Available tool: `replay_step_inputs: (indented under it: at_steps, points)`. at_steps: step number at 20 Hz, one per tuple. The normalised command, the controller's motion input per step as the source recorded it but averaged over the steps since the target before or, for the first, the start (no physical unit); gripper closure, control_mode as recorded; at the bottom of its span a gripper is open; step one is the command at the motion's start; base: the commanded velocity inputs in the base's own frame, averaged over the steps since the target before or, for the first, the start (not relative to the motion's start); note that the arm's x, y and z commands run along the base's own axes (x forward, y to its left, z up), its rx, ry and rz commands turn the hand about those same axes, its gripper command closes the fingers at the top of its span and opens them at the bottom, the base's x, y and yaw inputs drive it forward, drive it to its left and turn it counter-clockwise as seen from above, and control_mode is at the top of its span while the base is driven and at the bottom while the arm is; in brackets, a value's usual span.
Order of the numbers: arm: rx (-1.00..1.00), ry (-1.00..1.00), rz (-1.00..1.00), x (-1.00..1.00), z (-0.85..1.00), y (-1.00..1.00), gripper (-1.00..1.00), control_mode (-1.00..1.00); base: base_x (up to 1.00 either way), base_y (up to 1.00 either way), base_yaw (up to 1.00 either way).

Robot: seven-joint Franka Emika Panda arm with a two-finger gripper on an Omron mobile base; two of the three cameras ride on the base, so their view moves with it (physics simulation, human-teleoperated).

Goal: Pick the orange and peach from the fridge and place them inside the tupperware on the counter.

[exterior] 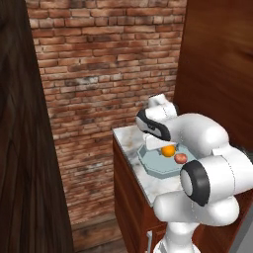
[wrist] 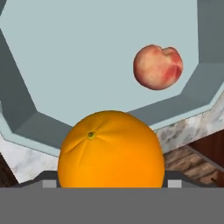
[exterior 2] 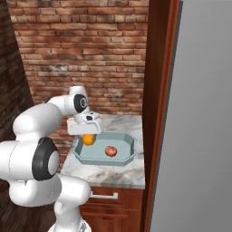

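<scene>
Left base view: gripper (exterior: 165,146) pinches the orange (exterior: 168,150) above the tupperware (exterior: 159,165); peach (exterior: 181,158) lies inside it.
Right base view: tupperware (exterior 2: 123,157) sits on the counter (exterior 2: 118,176), beside the fridge (exterior 2: 199,136).
Hand view: orange (wrist: 111,149) fills the jaws over the tray's near rim; peach (wrist: 158,67) beyond.

end effector (wrist: 111,186) fingertips hidden behind orange (wrist: 111,151) | tupperware (wrist: 26,118) cut by frame edges

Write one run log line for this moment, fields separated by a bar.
gripper: shut on bright orange ball | position: above pale blue-grey octagonal tray | reddish-pink peach: in tray | marble counter: holds tray
</scene>
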Motion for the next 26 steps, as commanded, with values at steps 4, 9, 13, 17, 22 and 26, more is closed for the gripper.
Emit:
replay_step_inputs:
  at_steps: [4,9,13,17,22,26]
  points:
    - [0.0,0.0,0.0,0.35,-0.22,0.0,1.0,-1.0,0.0,0.0,0.0]
    - [0.0,0.0,0.0,0.37,-0.21,0.0,1.0,-1.0,0.0,0.0,0.0]
    - [0.0,0.0,0.0,0.3,-0.25,0.0,1.0,-1.0,0.0,0.0,0.0]
    - [0.0,0.0,0.0,0.16,-0.29,0.0,1.0,-1.0,0.0,0.0,0.0]
    - [0.0,0.0,0.0,0.0,-0.38,0.0,1.0,-1.0,0.0,0.0,0.0]
    - [0.0,0.0,0.0,0.0,-0.33,0.0,1.0,-1.0,0.0,0.0,0.0]
